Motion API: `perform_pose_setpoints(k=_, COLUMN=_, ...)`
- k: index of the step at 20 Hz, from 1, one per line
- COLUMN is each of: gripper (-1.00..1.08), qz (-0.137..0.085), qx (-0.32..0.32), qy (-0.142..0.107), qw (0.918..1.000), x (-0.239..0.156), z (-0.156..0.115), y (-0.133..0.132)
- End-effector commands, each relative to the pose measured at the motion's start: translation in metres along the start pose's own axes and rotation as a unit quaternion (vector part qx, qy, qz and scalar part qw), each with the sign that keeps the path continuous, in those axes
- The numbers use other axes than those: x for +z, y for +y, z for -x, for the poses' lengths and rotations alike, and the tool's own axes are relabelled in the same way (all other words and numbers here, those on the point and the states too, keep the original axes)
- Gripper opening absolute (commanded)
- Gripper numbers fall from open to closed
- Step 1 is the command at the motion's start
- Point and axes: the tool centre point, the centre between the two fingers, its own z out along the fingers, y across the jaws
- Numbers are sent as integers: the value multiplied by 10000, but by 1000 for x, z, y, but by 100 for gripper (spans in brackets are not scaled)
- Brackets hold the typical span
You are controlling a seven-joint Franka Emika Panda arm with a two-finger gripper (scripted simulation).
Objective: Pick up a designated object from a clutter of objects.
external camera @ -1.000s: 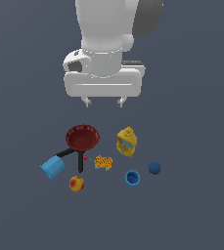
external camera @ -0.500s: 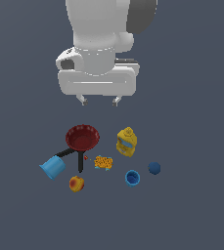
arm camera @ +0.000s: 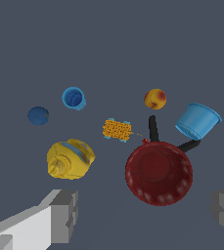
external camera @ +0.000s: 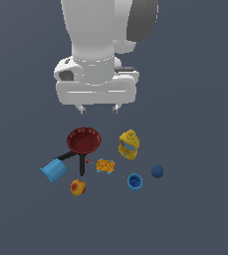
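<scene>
The designated object, a small round orange-yellow fruit with a red blush, lies at the near edge of the clutter, below a tipped blue cup. My gripper hangs open high above the dark red bowl, holding nothing. Its two grey fingers stand wide apart in the wrist view. The fruit is well away from the fingertips.
A black clamp pokes out from under the bowl. Nearby are a speckled orange lump, a yellow bottle, an upright blue cup and a blue ball.
The arm has come down and drifted slightly toward the exterior view's left; the fingertips sit lower above the bowl. No object on the surface has moved.
</scene>
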Motion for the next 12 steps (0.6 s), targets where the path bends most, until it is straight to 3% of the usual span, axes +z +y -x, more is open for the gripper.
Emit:
perform_pose_setpoints(k=1, gripper=100, qz=7, qx=-178, qy=-10, qw=9998, x=5, z=-6, y=3)
perform_pose_setpoints(k=12, gripper=100, qz=34, qx=-1348, qy=-69, qw=9908, x=45, z=-44, y=24)
